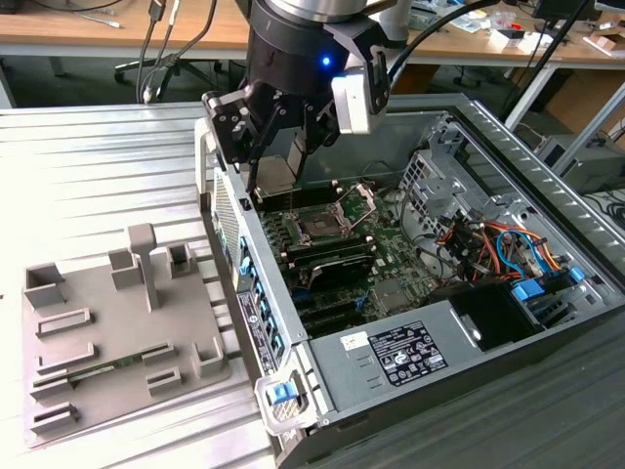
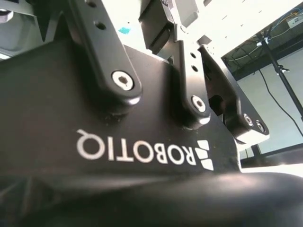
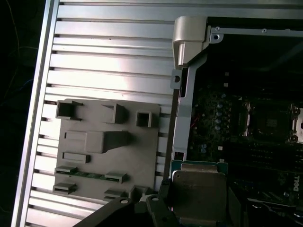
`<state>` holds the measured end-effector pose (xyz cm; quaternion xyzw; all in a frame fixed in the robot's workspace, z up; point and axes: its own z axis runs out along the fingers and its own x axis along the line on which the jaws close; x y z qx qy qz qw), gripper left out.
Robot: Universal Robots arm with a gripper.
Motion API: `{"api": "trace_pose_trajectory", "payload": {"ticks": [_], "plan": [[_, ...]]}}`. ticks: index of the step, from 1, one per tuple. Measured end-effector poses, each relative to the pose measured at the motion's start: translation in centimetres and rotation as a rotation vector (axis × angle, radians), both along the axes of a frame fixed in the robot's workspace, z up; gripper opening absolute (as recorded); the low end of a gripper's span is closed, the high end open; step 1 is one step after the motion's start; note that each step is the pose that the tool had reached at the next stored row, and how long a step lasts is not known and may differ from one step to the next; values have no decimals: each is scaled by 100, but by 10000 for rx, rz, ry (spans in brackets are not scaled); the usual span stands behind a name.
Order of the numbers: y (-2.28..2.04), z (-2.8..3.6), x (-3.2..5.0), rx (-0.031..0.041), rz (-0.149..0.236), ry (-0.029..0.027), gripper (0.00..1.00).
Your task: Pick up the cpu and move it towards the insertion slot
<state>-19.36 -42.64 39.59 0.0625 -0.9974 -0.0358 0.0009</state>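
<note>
The cpu (image 1: 277, 173) is a thin square chip with a pale metal top, and it hangs in the air over the left side of the open computer case. My gripper (image 1: 279, 184) is shut on it, one black finger on each side. In the first wrist view the cpu (image 3: 199, 193) shows close up, with a dark finger (image 3: 159, 208) against its edge. The insertion slot (image 1: 317, 227) lies on the motherboard below and toward the exterior view's right of the chip, dark in the centre, its metal retaining plate (image 1: 361, 200) hinged up. The insertion slot (image 3: 272, 124) also appears inside the case in the first wrist view.
A grey fixture plate (image 1: 117, 332) with raised blocks lies on the ribbed aluminium table at the exterior view's left. The case (image 1: 293, 352) holds memory slots, bundled cables (image 1: 488, 244) and a power supply (image 1: 410, 357). The second wrist view shows the gripper body (image 2: 118, 156) and its linkages.
</note>
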Motion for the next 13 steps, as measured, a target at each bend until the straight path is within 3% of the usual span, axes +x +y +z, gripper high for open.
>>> {"api": "trace_pose_trajectory", "payload": {"ticks": [13], "plan": [[12,-15,51,0,-2,-1,55]]}}
